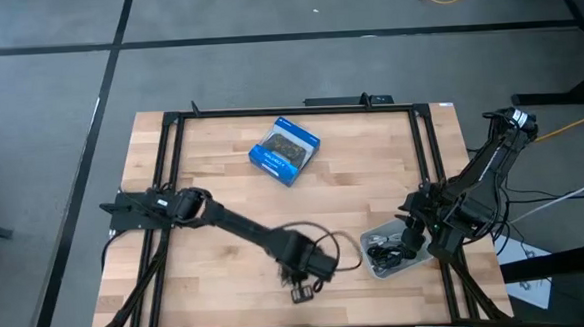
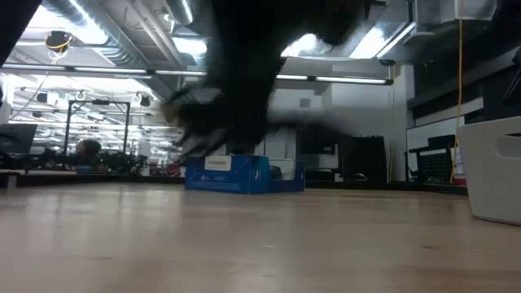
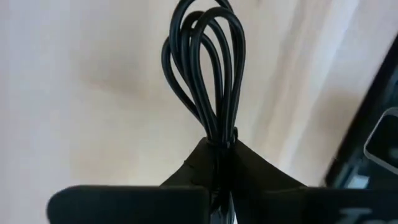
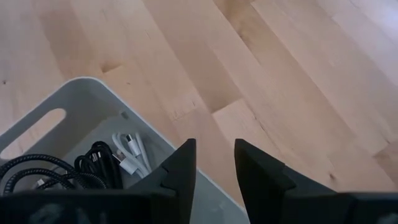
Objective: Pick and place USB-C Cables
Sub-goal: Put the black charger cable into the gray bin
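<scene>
My left gripper [image 1: 300,286] stands over the table's near middle, pointing down, shut on a black USB-C cable coil [image 3: 205,62]. In the low view this arm is only a dark blur [image 2: 236,73] above the wood. My right gripper [image 4: 214,165] hangs open over the far rim of a grey bin [image 4: 74,99] at the table's near right, nothing between its fingers. In the bin lie black cable coils [image 4: 96,165], a white cable with silvery plugs [image 4: 127,152] and a braided dark cable [image 4: 31,171]. My left gripper pinches the black coil between its two fingers at the gathered end [image 3: 221,134] where the loops come together. The fingers come from above, pointing down. The loops [image 3: 205,37] stick out past the fingertips; in the low view nothing dark reaches the tabletop.
A blue-and-black box [image 1: 284,150] lies at the table's far middle, seen also in the low view as a blue box [image 2: 228,173]. The grey bin [image 1: 389,266] sits near the table's near right corner. A black frame [image 1: 299,110] runs along the table's edges. Bare wood lies between box and bin.
</scene>
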